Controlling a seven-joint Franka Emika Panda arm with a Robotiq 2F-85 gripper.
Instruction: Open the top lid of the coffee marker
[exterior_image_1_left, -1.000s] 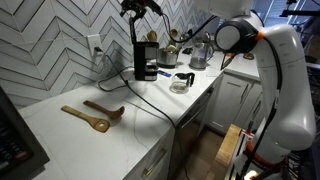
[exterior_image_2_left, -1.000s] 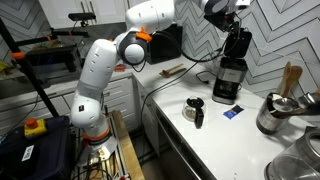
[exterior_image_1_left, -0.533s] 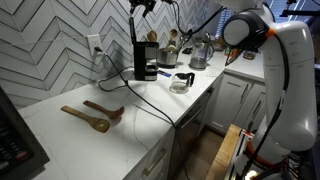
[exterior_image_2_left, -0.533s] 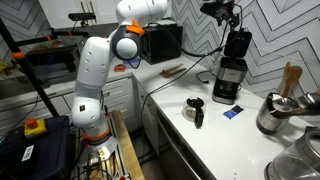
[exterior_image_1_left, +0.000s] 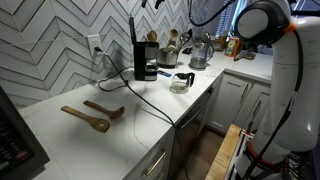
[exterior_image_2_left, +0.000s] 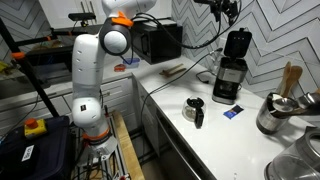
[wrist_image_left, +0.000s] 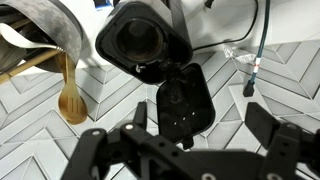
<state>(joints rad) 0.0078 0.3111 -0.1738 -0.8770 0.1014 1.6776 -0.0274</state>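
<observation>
The black coffee maker (exterior_image_1_left: 146, 62) stands on the white counter against the tiled wall, and it also shows in an exterior view (exterior_image_2_left: 229, 78). Its top lid (exterior_image_1_left: 131, 30) stands upright, open; it appears as a dark flap (exterior_image_2_left: 238, 42) above the machine. In the wrist view I look down into the open round chamber (wrist_image_left: 135, 40), with the raised lid (wrist_image_left: 181, 102) beside it. My gripper (wrist_image_left: 185, 140) is open and empty, well above the lid. It sits at the top edge of both exterior views (exterior_image_1_left: 153, 3) (exterior_image_2_left: 224, 8).
A glass carafe (exterior_image_1_left: 182, 82) stands beside the machine. Wooden spoons (exterior_image_1_left: 95, 115) lie further along the counter. A kettle (exterior_image_1_left: 198, 54) and utensil holder (exterior_image_1_left: 172, 48) stand behind. A cable (exterior_image_1_left: 150, 95) runs across the counter. A metal pot (exterior_image_2_left: 272, 114) sits nearby.
My gripper has risen up and away from the lid, nearly out of the top of both exterior views. The lid stays upright and open.
</observation>
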